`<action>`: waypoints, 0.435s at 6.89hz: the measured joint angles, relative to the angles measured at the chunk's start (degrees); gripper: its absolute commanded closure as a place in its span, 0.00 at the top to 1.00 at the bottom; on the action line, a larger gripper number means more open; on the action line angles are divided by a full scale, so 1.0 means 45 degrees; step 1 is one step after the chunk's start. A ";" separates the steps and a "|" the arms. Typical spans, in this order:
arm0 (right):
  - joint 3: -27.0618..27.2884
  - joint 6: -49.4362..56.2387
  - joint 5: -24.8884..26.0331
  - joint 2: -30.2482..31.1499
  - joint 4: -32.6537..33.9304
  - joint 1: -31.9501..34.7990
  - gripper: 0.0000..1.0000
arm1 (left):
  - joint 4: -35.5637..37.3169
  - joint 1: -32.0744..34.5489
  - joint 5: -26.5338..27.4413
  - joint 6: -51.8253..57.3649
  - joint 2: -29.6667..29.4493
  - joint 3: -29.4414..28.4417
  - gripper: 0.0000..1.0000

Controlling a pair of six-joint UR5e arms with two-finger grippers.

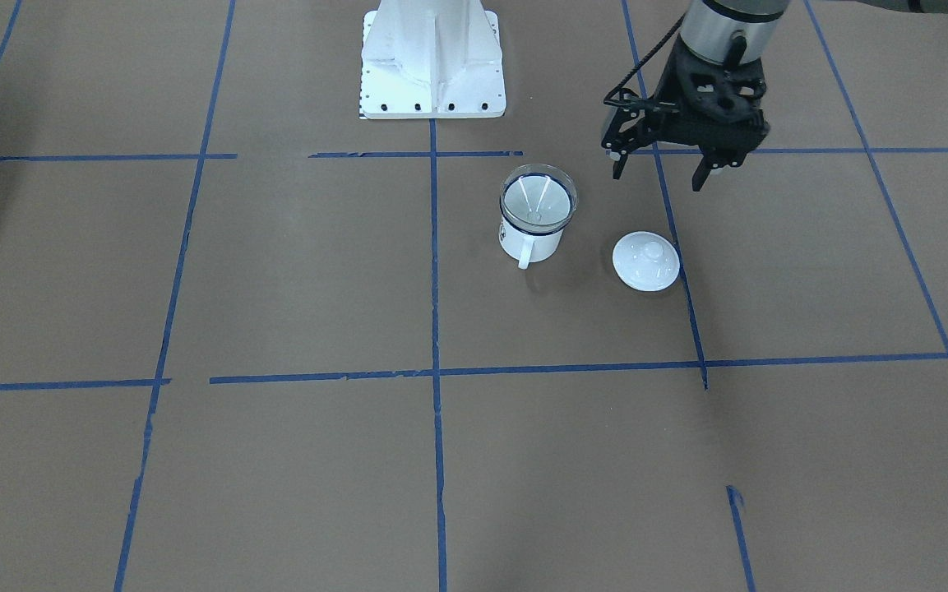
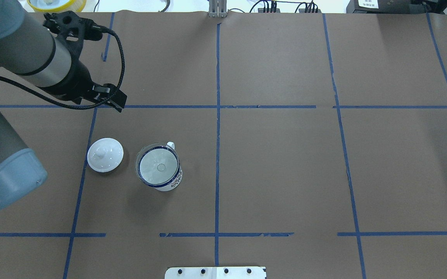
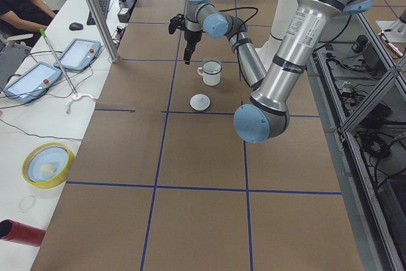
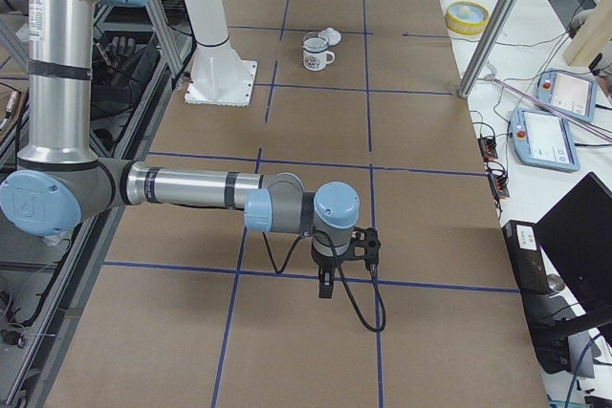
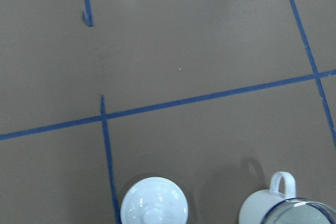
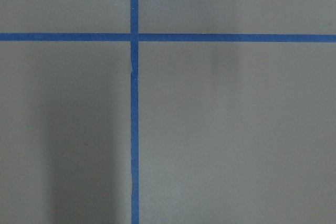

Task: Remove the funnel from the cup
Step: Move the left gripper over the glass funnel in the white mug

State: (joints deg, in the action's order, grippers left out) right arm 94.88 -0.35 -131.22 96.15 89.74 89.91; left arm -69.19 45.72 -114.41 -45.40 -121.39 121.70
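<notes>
Funnel (image 1: pixel 538 200) sits in the mouth of the cup (image 1: pixel 531 244). Left gripper (image 1: pixel 658 174) hangs wide, empty, apart from both; right gripper (image 4: pixel 326 286) — aperture cannot be told. Cup upright, side mark illegible — white lid (image 1: pixel 645 261) near it.

Pair: left arm (image 2: pixel 47 64), right arm (image 4: pixel 186 186) — silver tubes, grey joints, pale-blue caps; black left gripper (image 1: pixel 658 178), black cable (image 2: pixel 123 62) looped at wrist; white pedestal (image 1: pixel 432 49), bolted base-plate.
</notes>
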 measured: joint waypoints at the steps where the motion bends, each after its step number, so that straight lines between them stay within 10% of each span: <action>1: -0.0002 0.0000 0.0000 0.0001 0.0000 0.0000 1.00 | 0.0251 -0.0317 0.0075 -0.0093 -0.0273 -0.0070 1.00; 3: 0.0007 0.0000 0.0000 0.0001 0.0000 0.0000 1.00 | 0.0190 -0.1716 0.0223 -0.2037 -0.0555 -0.0316 1.00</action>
State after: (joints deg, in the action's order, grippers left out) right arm 94.91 -0.35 -131.22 96.15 89.74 89.91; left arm -68.34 38.00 -113.41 -54.57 -123.89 120.28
